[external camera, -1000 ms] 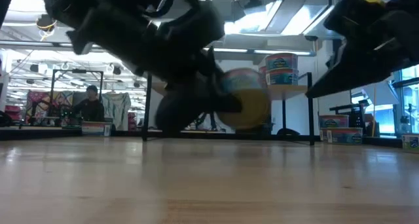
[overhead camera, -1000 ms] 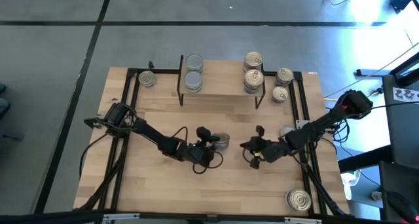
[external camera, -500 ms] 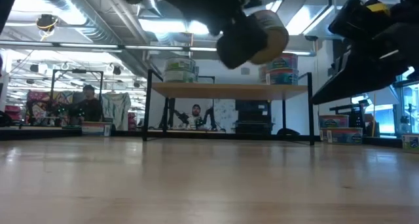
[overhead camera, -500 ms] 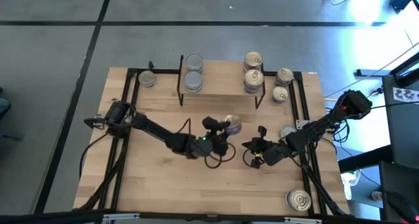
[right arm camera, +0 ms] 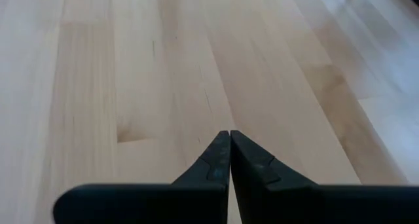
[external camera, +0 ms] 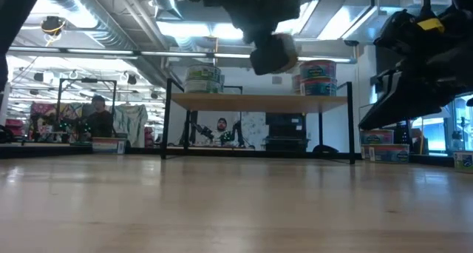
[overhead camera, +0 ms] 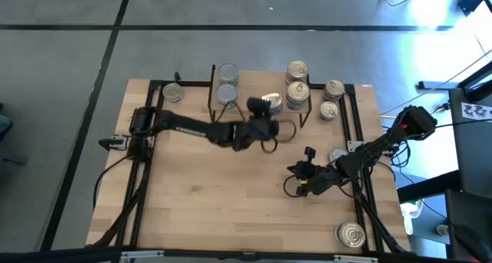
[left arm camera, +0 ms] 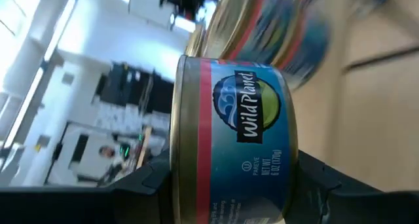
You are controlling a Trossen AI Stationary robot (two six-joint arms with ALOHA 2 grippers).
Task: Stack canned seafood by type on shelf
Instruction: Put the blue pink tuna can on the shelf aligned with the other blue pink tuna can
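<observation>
The left gripper (overhead camera: pixel 265 109) clamps a blue-labelled can (left arm camera: pixel 232 145), held above the shelf (external camera: pixel 259 101) between two can stacks. The right gripper (right arm camera: pixel 229 160), fingers pressed together, hovers over the table (overhead camera: pixel 200 209) at right.

Colours I see from the console: held can, shelf, tins, table.

The can (left arm camera: pixel 232 142) I've got in the left gripper (left arm camera: pixel 229 185) has a blue label with a red band, a yellow-green patch, white lettering and a gold rim; the gripper's fingers (left arm camera: pixel 137 185) are black. Shelf (external camera: pixel 259 101) is light wood on black legs. Stacked tins on it (external camera: pixel 316 77) show blue labels with a red stripe at right, greenish ones at left; from above their lids (overhead camera: pixel 297 68) look pale gold at right, silver-grey at left. Table (right arm camera: pixel 131 86) is pale blond wood with streaky grain. Right gripper (right arm camera: pixel 229 145) is dark, near black.
</observation>
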